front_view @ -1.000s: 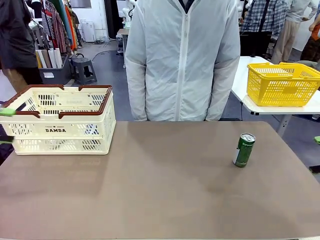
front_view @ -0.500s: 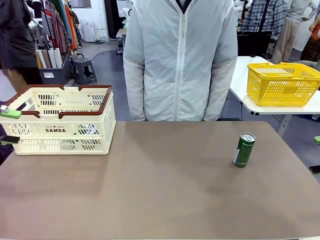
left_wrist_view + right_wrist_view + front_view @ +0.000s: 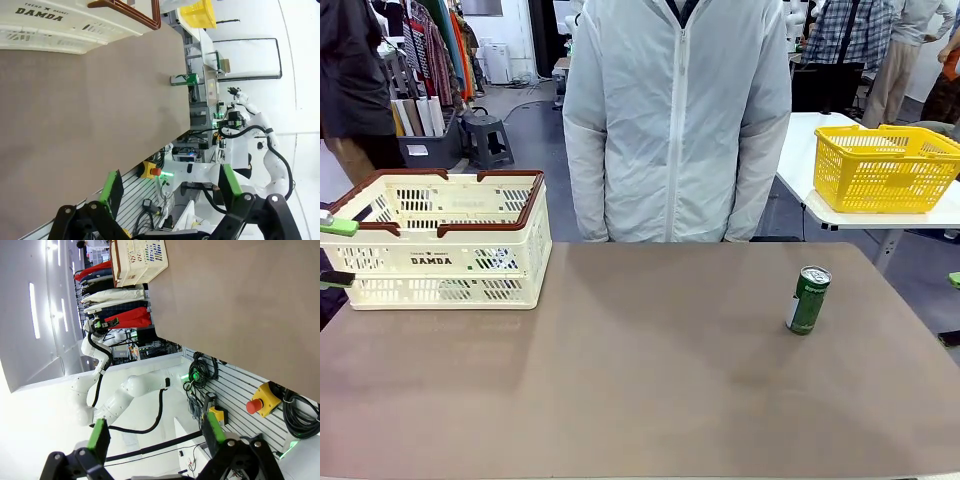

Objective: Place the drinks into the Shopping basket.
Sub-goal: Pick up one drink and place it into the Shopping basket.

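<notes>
From my seat the brown surface [image 3: 640, 370] looks wide open: one green can [image 3: 808, 299] stands upright on the right side, well in from the right edge and apart from everything else, and the cream shopping basket [image 3: 440, 250] sits at the far left corner, its left end close to the surface's left edge. Between the two I have a long bare stretch with room to move across. I count one can, one cream basket with a brown rim, and a single yellow basket [image 3: 885, 168] off on a separate white table [image 3: 800, 170] beyond the far right corner. A person in a white jacket [image 3: 675, 120] stands at the far edge, roughly at the middle, arms hanging down. My left hand [image 3: 167, 186] is open, its green-padded fingers [image 3: 111, 186] spread with nothing between them; in the front view its finger tips show at the picture's left edge just beside the basket's left end. In the left wrist view the can lies far off near the surface's far side, and the basket's printed wall is at the top. My right hand [image 3: 156, 434] is also spread open and empty, hanging out by the right edge of the surface, with the basket [image 3: 140, 257] far away at the top of that view.
</notes>
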Controlling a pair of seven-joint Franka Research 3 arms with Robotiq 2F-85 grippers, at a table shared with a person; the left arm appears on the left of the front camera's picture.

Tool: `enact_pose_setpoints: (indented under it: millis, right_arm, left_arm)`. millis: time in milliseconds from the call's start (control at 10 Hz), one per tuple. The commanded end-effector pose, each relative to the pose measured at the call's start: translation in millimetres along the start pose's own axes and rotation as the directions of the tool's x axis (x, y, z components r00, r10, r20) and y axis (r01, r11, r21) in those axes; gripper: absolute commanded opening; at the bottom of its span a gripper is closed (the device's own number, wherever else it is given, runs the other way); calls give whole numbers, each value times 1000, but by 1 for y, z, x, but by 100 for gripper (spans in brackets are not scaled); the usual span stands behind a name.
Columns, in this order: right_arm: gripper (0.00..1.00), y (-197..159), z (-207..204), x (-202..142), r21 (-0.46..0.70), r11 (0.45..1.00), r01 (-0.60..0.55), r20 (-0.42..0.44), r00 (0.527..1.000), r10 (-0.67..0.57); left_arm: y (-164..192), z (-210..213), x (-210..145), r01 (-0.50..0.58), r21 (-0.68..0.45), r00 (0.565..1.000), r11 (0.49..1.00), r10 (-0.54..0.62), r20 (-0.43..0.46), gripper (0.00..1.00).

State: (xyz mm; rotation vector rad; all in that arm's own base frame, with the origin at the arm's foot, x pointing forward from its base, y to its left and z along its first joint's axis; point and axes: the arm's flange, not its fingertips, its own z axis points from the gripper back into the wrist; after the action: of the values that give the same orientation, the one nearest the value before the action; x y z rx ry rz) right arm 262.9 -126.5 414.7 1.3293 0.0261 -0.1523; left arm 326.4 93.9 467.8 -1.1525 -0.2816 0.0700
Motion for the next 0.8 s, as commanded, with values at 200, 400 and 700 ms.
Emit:
enact_pose_setpoints:
  millis: [200, 400, 700]
  right_arm:
    - [100, 7, 0, 2, 20, 1000, 8, 10, 1000, -8]
    - [100, 37, -28, 4, -266, 964, -2, -29, 1000, -6]
    - [100, 107, -115, 46, -848, 529, -14, 7, 999, 38]
  left_arm:
    - [-2, 0, 1, -9, -13, 1000, 1000, 10, 11, 100]
    - [-2, 0, 1, -9, -13, 1000, 1000, 10, 11, 100]
    - [-2, 0, 1, -9, -13, 1000, 1000, 10, 11, 100]
